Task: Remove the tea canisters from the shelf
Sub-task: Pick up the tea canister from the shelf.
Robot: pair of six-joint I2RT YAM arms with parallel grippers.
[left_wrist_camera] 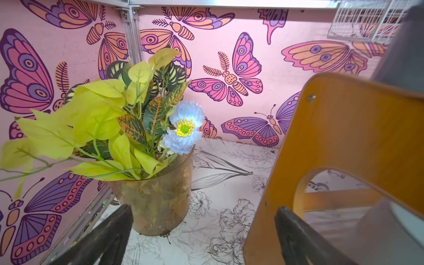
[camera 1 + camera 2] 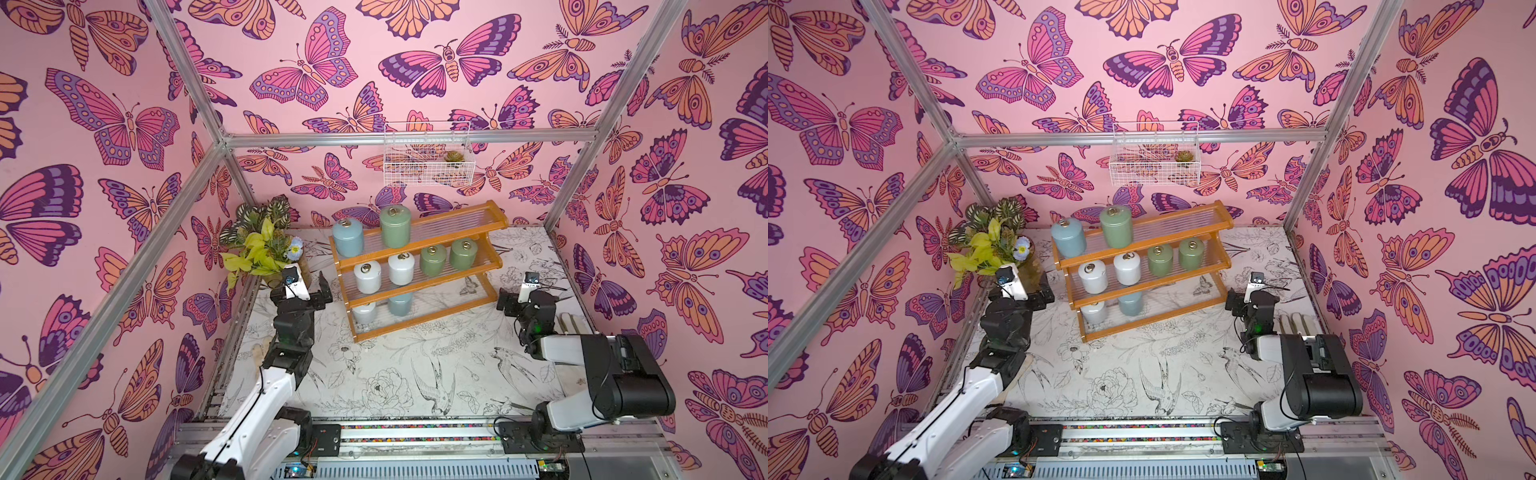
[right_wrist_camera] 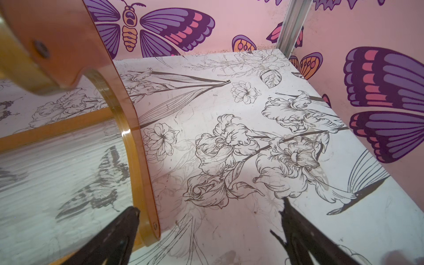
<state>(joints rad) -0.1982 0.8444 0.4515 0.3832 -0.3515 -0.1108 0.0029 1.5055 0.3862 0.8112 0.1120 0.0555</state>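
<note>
The three-tier stepped shelf with an orange wooden frame and clear ribbed plastic tiers [image 2: 424, 318] is standing slantwise toward the back of the white, flower-printed tabletop [image 2: 415, 374]. The widest open stretch is lying in front of it, between the two arms. At the shelf's left end the room is narrowing. There the left gripper [image 1: 203, 208] is hovering in the gap between the orange end panel and the brown-tinted glass vase of yellow-green leaves and a pale blue flower [image 1: 158, 199], with its jaws spread wide and gripping nothing. The right gripper [image 3: 210, 206] is hanging low just beside the shelf's right end panel, one finger [image 3: 114, 231] close to the panel's front corner, jaws likewise wide apart and empty. Bare tabletop is running from there to the pink butterfly-papered wall [image 3: 367, 27]. A white wire basket [image 2: 426, 166] is hanging on the back wall above the shelf.

All eight small glossy ceramic tea canisters are sitting upright on the shelf (each with a rounded lid and a brass ring pull). The top tier is carrying a light blue one [image 2: 347, 237] and a sage green one [image 2: 395, 226], both toward its left end. The middle tier is holding two white [image 2: 367, 276] [image 2: 401, 268] and two sage green [image 2: 432, 259] [image 2: 463, 252] in a row. The bottom tier is holding a white [image 2: 365, 311] and a light blue [image 2: 400, 302], both partly hidden under the tier above.
</note>
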